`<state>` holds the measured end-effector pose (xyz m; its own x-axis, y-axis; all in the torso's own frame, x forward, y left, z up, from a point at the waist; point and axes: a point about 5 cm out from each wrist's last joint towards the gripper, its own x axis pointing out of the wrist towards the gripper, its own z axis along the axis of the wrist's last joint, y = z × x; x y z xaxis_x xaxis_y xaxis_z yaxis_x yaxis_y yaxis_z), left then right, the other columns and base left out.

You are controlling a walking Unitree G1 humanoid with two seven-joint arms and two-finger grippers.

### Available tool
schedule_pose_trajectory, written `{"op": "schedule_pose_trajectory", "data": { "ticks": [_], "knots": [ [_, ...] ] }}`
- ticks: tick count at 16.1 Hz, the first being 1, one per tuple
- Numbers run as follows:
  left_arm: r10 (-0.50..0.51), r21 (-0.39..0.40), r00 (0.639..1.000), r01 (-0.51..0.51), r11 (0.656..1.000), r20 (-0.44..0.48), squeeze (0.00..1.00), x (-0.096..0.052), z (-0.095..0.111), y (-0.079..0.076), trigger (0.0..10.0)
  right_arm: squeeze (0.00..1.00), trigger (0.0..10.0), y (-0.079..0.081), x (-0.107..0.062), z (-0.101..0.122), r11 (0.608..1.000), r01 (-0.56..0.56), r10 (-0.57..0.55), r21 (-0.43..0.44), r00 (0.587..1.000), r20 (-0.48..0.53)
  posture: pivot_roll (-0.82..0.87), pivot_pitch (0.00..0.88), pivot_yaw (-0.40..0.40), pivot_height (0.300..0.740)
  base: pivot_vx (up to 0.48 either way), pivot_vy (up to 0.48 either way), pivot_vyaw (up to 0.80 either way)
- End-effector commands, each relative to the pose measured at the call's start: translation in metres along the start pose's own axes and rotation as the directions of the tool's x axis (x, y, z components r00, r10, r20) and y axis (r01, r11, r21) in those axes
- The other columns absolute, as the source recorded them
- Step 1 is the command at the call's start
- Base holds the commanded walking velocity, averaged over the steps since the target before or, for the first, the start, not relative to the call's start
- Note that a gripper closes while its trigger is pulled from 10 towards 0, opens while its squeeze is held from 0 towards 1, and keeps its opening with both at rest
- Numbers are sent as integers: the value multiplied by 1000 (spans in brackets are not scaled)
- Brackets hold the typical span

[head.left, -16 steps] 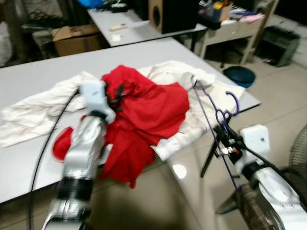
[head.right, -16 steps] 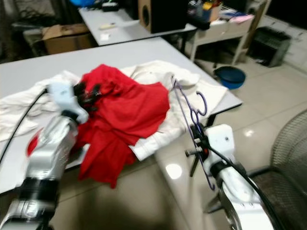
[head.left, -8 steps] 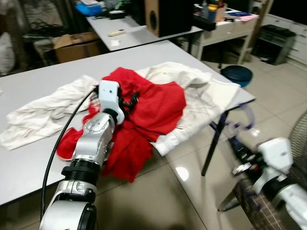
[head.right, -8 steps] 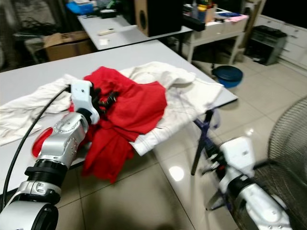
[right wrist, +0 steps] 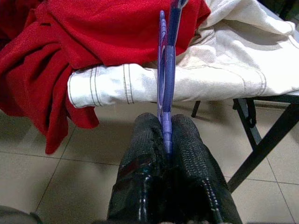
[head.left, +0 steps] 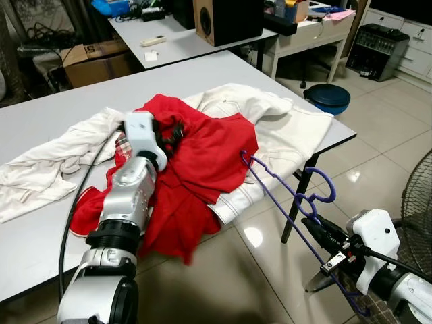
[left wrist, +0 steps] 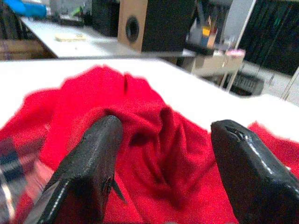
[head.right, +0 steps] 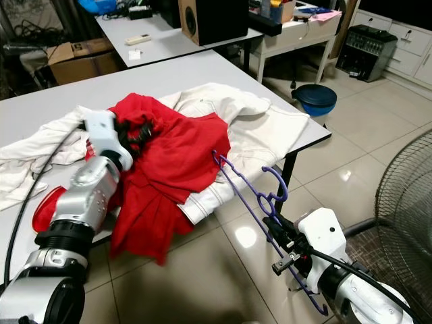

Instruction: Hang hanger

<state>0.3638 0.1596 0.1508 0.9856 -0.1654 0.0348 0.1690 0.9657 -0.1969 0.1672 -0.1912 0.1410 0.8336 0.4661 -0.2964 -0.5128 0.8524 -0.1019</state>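
Right gripper (head.left: 317,233) clamped on purple hanger (head.left: 283,202), held off the table (head.left: 40,229) edge — left gripper (left wrist: 161,163) open over red garment (head.left: 202,162). Step: carrying; next likely goes into the red garment.

Inventory, counting now:
- hanger (head.left: 290,202), purple: 1
- red garment (head.left: 202,162): 1
- white garments (head.left: 283,125): 2, possibly more
- tables (head.left: 61,115): 3
- speaker (head.left: 226,19): 1
- cardboard box (head.left: 98,59): 1
- blue basin (head.left: 326,98): 1
- fan (head.left: 417,202): 1
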Motion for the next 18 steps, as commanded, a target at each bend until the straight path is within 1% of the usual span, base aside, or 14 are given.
{"op": "schedule_pose_trajectory", "data": {
  "ticks": [1, 2, 3, 4, 5, 7, 8, 10, 11, 13, 14, 15, 16, 18],
  "knots": [
    [10, -3, 1000, -10, 1000, 22, 0, -6, 2, 7, 10000, 0, 10000, 0, -2, 4, 1000, -4, 4, -11, 1000, 15, -228, 0, 80, 740, 0, 0, 0],
    [22, 0, 1000, -22, 1000, 13, 0, -9, -1, 11, 10000, 0, 10000, 1, -3, 4, 1000, -7, 7, -10, 1000, 12, -224, 0, 74, 740, 0, 0, 0],
    [49, 38, 999, -48, 998, -16, 0, -12, -7, 17, 10000, 0, 10000, 2, -3, 4, 1000, -14, 14, -12, 1000, 10, -218, 0, 70, 740, 0, 0, 0],
    [97, 141, 993, -88, 986, -64, 0, -14, -15, 25, 10000, 0, 10000, 2, -3, 5, 1000, -20, 20, -16, 1000, 12, -216, 0, 69, 740, 0, 0, 0],
    [111, 161, 992, -99, 982, -66, 0, -16, -16, 28, 10000, 0, 10000, 2, -2, 6, 1000, -26, 26, -18, 1000, 14, -218, 0, 71, 740, 0, 0, 0],
    [47, 90, 999, -46, 995, -14, 0, -18, -8, 23, 10000, 0, 10000, 2, -2, 6, 999, -28, 29, -21, 1000, 8, -218, 0, 74, 740, 0, 0, 0],
    [33, 77, 999, -31, 997, -27, 0, -19, -8, 24, 10000, 0, 10000, 2, -3, 5, 999, -27, 27, -22, 1000, 5, -218, 0, 76, 740, 0, 0, 0],
    [55, 184, 989, -28, 983, -138, 0, -22, -19, 35, 10000, 0, 10000, 3, -3, 3, 999, -24, 24, -20, 1000, -1, -208, 0, 76, 740, 0, 0, 0],
    [33, 189, 985, -1, 982, -169, 0, -21, -23, 33, 10000, 0, 10000, 2, -3, 3, 1000, -22, 22, -17, 1000, 0, -205, 0, 75, 740, 0, 0, 0],
    [55, 204, 978, -13, 979, -199, 0, -17, -29, 32, 10000, 0, 10000, 2, 0, 3, 1000, -21, 21, -16, 1000, 4, -202, 0, 76, 740, 0, 0, 0],
    [123, 225, 975, -81, 971, -182, 0, -14, -28, 37, 10000, 0, 10000, 2, 1, 4, 1000, -21, 21, -13, 1000, 9, -200, 0, 79, 740, 0, 0, 0],
    [198, 211, 966, -161, 964, -167, 0, -12, -25, 42, 392, 0, 10000, 2, 2, 4, 1000, -21, 21, -12, 1000, 12, -200, 0, 79, 740, 0, 0, 0],
    [152, 148, 976, -129, 981, -154, 0, -8, -22, 34, 0, 0, 10000, 4, 2, 4, 1000, -25, 25, -11, 1000, 12, -200, 0, 79, 740, 0, 0, 0],
    [67, 135, 985, -45, 990, -158, 0, -5, -23, 21, 0, 0, 10000, 6, 2, 3, 999, -37, 37, -11, 999, 10, -200, 0, 88, 740, 0, 0, 0]
  ]
}}
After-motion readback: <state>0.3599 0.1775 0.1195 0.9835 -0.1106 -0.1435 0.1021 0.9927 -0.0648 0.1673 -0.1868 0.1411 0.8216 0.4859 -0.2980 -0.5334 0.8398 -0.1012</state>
